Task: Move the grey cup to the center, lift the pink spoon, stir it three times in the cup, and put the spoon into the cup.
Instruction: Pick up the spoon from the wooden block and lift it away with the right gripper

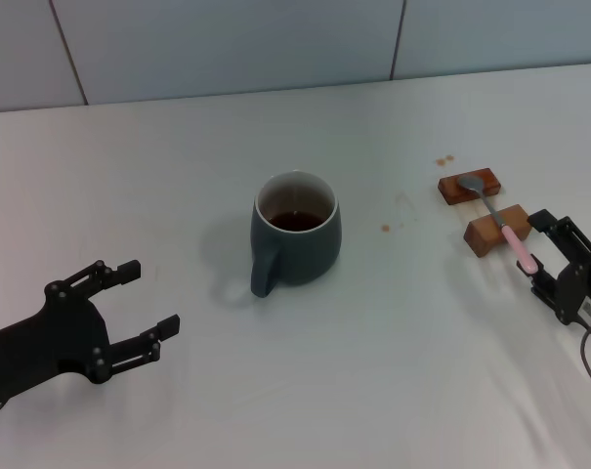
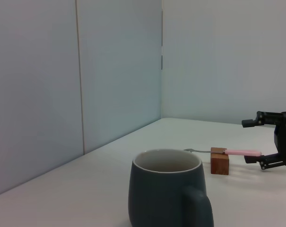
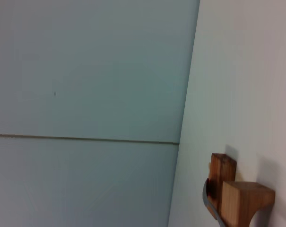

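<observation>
Spoon handle end lies between the spread fingers of the right gripper (image 1: 536,252); the pink spoon (image 1: 502,223) rests across two wooden blocks (image 1: 497,230), right of the grey cup (image 1: 295,240). Left gripper (image 1: 147,311) gapes wide and empty, left of the cup on the desk (image 1: 373,371).

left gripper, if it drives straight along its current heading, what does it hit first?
Most likely the grey cup. The left gripper is open, empty and aimed across the table at it; the left wrist view shows the cup dead ahead, handle side nearest. Nothing lies between them, though exact height alignment is unclear.
</observation>
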Robot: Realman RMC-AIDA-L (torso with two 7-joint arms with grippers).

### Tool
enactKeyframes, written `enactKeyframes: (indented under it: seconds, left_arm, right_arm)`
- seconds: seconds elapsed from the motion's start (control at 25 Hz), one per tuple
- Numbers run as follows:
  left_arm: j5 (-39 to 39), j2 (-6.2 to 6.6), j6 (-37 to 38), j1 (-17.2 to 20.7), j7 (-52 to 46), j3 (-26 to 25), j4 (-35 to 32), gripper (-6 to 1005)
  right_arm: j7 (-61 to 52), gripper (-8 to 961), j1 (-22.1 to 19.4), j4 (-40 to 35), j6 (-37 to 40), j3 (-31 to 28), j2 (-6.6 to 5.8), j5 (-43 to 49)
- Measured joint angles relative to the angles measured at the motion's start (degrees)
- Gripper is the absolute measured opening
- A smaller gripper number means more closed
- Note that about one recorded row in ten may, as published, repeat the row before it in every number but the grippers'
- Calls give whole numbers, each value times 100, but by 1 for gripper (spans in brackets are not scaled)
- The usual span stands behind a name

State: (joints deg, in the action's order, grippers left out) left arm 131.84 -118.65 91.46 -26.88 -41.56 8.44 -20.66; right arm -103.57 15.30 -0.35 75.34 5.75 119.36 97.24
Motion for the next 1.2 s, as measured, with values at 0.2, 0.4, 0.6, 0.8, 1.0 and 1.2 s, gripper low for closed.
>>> enactKeyframes:
  seconds: [0.2,0.4,0.6,0.8,1.0,1.2]
  left_arm:
    - [0,0,4,0,-2,0,0,837]
    - [-2,0,12,3,-2,42,0,837]
    - [-3,0,13,-4,-2,77,1,837]
    - [-1,6,13,-4,-1,79,1,837]
    - [0,9,13,18,1,79,-1,837]
    - [0,9,13,30,16,79,-8,838]
  right_arm:
    - [2,824,2,0,-12,12,0,0]
    - [3,809,-2,50,-113,5,0,0]
    - [3,733,-4,110,-160,-12,-1,-9]
    - [4,657,31,118,-200,19,-7,-8]
    - [12,473,15,117,-223,15,3,-6]
    - [125,331,18,120,-227,26,1,-4]
